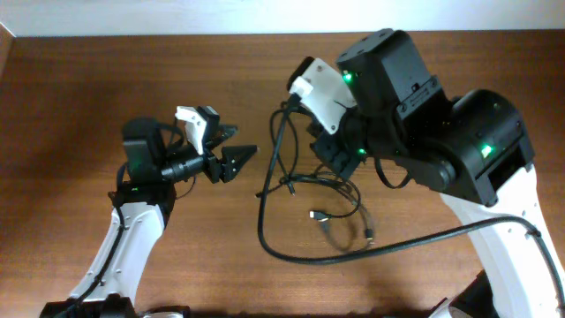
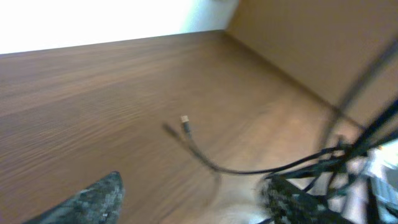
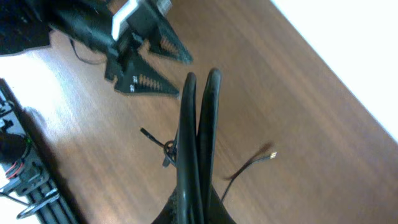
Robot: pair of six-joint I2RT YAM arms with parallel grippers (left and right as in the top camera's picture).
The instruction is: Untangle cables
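The thin black cables (image 1: pixel 309 187) lie tangled mid-table, with plug ends toward the front. Two strands (image 1: pixel 278 141) rise from the tangle to my right gripper, which is hidden under its wrist in the overhead view. In the right wrist view my right gripper (image 3: pixel 199 186) is shut on these strands (image 3: pixel 200 124). A gold-tipped plug (image 3: pixel 270 155) lies on the table beyond. My left gripper (image 1: pixel 243 141) is open and empty, just left of the raised strands. It also shows in its own view (image 2: pixel 191 180), near a gold-tipped cable end (image 2: pixel 185 121).
A thicker black wire (image 1: pixel 441 234) runs from my right wrist toward my right arm's base. The bulky right arm (image 1: pixel 424 115) covers the table's right half. The table's back edge meets a white wall (image 1: pixel 177 18). Wires at the left arm's base show in the right wrist view (image 3: pixel 18 180).
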